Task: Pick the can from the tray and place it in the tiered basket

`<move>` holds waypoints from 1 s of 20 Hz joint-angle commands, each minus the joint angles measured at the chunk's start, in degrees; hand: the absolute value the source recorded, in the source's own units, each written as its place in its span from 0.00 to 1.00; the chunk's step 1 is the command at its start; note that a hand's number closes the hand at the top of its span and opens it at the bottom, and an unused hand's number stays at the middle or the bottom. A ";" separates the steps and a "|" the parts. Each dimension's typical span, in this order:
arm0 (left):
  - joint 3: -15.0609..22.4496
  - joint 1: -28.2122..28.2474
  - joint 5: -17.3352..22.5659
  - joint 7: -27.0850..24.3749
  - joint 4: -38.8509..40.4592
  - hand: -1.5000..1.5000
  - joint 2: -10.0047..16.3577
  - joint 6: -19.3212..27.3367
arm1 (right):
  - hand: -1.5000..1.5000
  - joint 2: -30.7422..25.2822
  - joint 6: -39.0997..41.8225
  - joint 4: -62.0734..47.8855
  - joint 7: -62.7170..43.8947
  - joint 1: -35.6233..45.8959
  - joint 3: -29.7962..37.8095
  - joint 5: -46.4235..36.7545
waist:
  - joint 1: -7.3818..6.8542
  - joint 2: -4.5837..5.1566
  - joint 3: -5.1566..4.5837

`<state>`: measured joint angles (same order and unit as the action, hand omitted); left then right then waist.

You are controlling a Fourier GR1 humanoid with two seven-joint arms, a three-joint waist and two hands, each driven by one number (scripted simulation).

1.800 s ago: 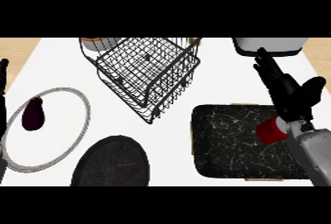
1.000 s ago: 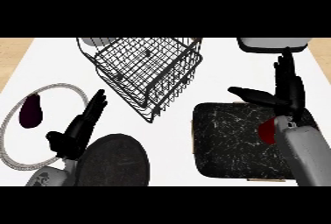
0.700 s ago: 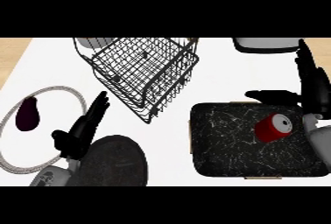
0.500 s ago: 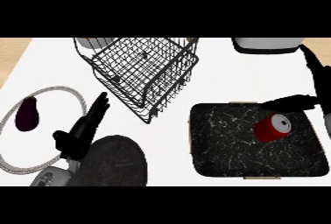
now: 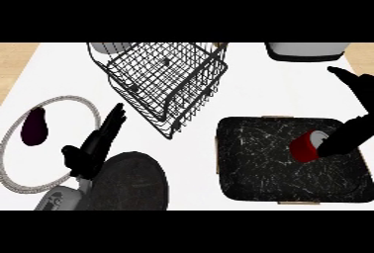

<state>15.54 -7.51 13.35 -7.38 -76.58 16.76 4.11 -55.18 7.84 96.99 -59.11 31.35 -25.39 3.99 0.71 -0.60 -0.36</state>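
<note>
Head view, near to far: dark round plate point(image 5: 130, 182) at the counter's near edge, left of centre. Left hand point(image 5: 93, 148) just past it and overlapping its far-left rim, fingers straight and pointing to the far edge, open, holding nothing. Black marbled tray point(image 5: 263, 173) near-right. Can point(image 5: 306, 146) is on its side in the tray's right half, silver end facing up-right. Right hand point(image 5: 347, 136) comes in from the right edge; its thumb lies against the can's right side and the fingers point(image 5: 358, 81) stretch out toward the far edge, not wrapped round the can, so it reads as open. Rope-rimmed plate point(image 5: 15, 178) at the left edge with an eggplant point(image 5: 34, 128) on it. Wire tiered basket point(image 5: 164, 84) far centre, tilted, nothing inside. Grey appliance point(image 5: 303, 50) at the far-right corner, cropped.
</note>
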 commanded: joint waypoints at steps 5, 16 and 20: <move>-1.24 -1.09 -0.72 -0.71 1.50 0.50 -0.32 -1.89 | 0.00 1.63 3.74 6.30 -17.28 3.08 -0.74 2.63 | -0.83 0.52 0.27; -1.88 -3.29 -1.04 0.87 2.56 0.50 -2.25 -1.57 | 0.00 1.71 0.96 3.07 -19.88 -2.10 -5.32 -4.35 | -0.48 0.61 0.27; -0.72 1.22 -2.11 1.93 -2.60 0.50 -2.19 -0.61 | 0.00 4.22 -1.71 -2.30 -14.01 -5.78 -3.64 -6.50 | -1.08 0.55 0.36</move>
<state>14.30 -7.46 11.78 -6.91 -76.84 15.14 2.86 -53.19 6.72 98.19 -66.60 26.82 -30.16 -1.54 -0.17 -0.06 -0.06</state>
